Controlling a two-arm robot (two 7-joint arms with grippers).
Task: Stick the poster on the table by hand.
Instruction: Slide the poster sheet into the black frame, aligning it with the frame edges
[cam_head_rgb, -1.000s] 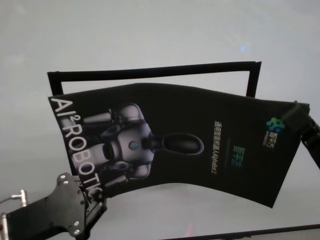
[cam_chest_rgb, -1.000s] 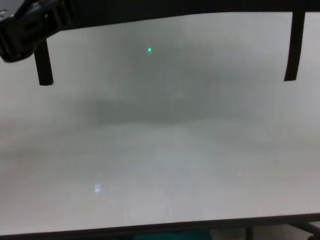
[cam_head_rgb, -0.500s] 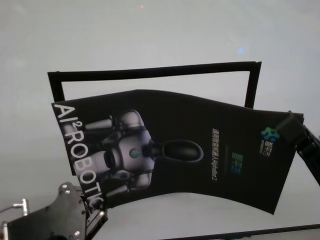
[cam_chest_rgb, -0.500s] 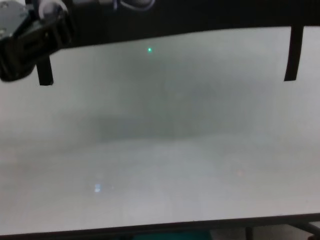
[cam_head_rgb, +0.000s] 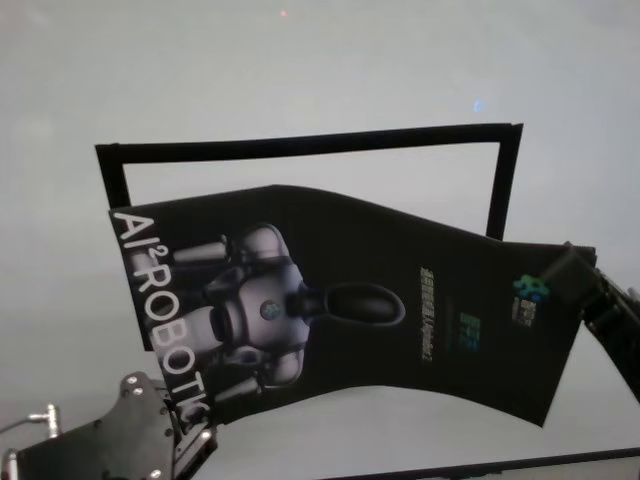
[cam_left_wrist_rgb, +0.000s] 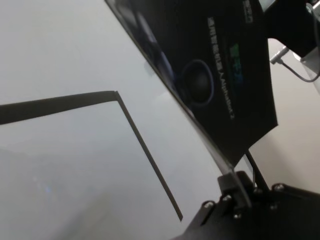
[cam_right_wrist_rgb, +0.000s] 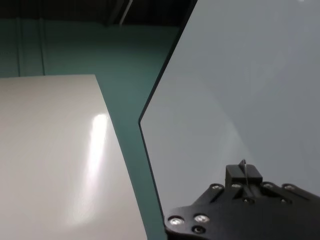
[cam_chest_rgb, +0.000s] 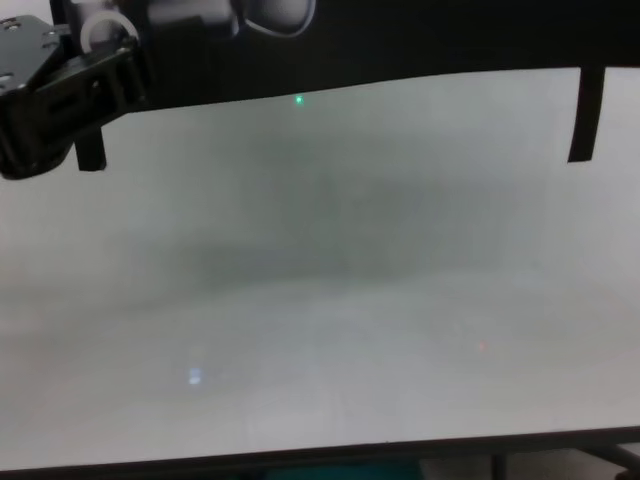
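Observation:
The poster (cam_head_rgb: 380, 300), black with a grey-white robot figure and white letters, hangs curved above the white table (cam_head_rgb: 300, 70). My left gripper (cam_head_rgb: 192, 438) is shut on its near left corner. My right gripper (cam_head_rgb: 568, 268) is shut on its right edge by the small logo. In the left wrist view the poster (cam_left_wrist_rgb: 220, 65) rises from my left gripper (cam_left_wrist_rgb: 235, 181). In the right wrist view the sheet (cam_right_wrist_rgb: 240, 75) looks pale, pinched in my right gripper (cam_right_wrist_rgb: 243, 171). In the chest view the poster's lower edge (cam_chest_rgb: 420, 40) spans the top, next to my left gripper (cam_chest_rgb: 60, 100).
Narrow black tape strips (cam_head_rgb: 300, 145) form a three-sided frame on the table, partly behind the poster; they also show in the chest view (cam_chest_rgb: 583, 115) and the left wrist view (cam_left_wrist_rgb: 60, 102). The table's dark front edge (cam_chest_rgb: 320, 458) is near. A second white surface (cam_right_wrist_rgb: 50, 150) and teal floor lie beyond.
The poster has sunk and come nearer to me, its right end dropping most. Both grippers moved with it. It covers more of the tape strips in the chest view.

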